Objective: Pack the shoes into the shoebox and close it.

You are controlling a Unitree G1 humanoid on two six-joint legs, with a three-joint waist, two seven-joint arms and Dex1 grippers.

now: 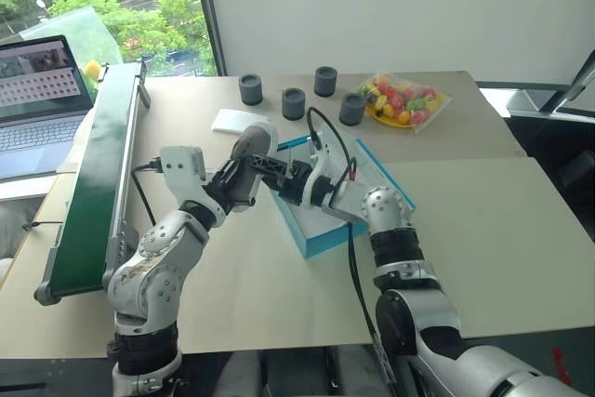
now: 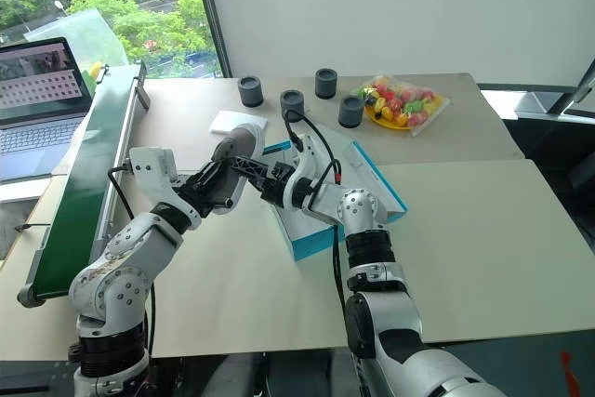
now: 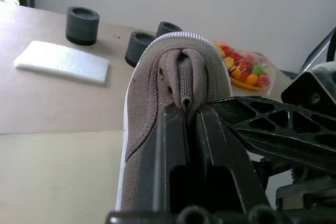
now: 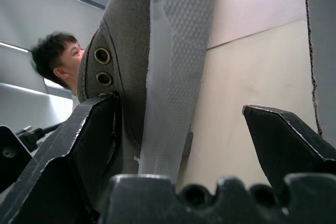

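Left wrist view: my left gripper (image 3: 186, 124) is clamped narrow on the tongue and collar of one shoe (image 3: 173, 77), toe pointing away from me.
Why held so: I judge the pinch at the opening keeps the shoe stiff and level while it hangs above the table beside the box.
Right gripper (image 4: 181, 129): jaws spread wide, the shoe's eyelet side and sole edge between them; one finger looks against the canvas, the other stands clear, so I don't count it as gripping.
Likely purpose: I read it as coming in to steady or take over the shoe for lowering into the box.
Shoebox (image 1: 311, 234): turquoise, open, just past the shoe on my right, under my right forearm; its lid (image 2: 376, 178) lies flapped back on the far side.
Second shoe: I cannot tell where it is; the box interior is mostly hidden by the arm.
Table (image 1: 483, 220): pale tan, two tops butted together, a seam running across.
Middle ground: flat white pad (image 1: 237, 120) beyond the shoe.
Further: four dark cups (image 1: 293, 102) in a loose row, a bag of coloured sweets (image 1: 404, 99) on a yellow dish.
Left edge: green conveyor belt (image 1: 98, 183), laptop (image 1: 37, 99) behind it.
Room: white wall, window with trees; a person appears in the right wrist view.
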